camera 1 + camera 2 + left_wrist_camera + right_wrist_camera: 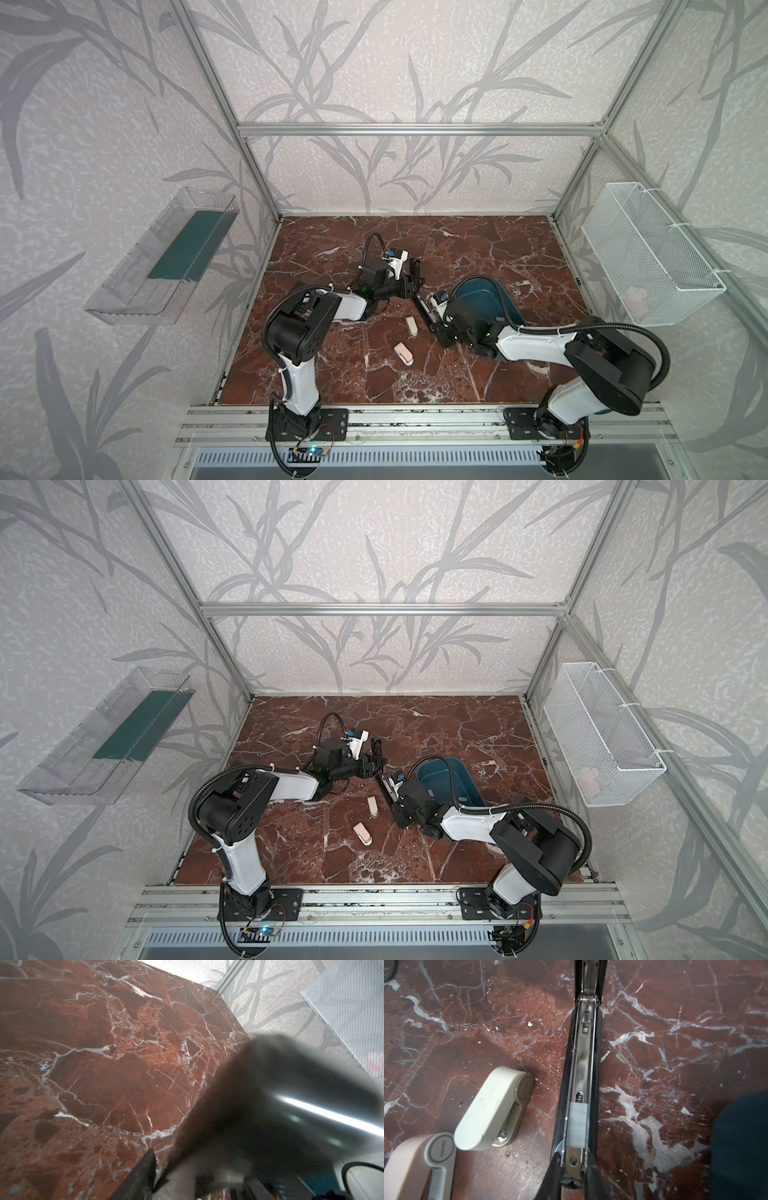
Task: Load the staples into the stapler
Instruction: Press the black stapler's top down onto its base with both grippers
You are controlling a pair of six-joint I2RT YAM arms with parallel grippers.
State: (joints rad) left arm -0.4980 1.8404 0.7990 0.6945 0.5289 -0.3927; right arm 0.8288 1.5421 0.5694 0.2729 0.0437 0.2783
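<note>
The right arm [528,345] stretches low, its right claw [573,1178] clamped on the end of the open stapler [581,1059]. The staples [578,1124] sit in its channel just ahead of the fingertips [554,1165]. The left claw [417,285] is at the far end, grip unclear.

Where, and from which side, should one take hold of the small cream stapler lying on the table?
Grip the small cream stapler at mid-body, across its narrow width, coming straight down from above. It lies flat and is long, with parallel sides, so a grip should close squarely there. Its rounded ends would probably slip.
</note>
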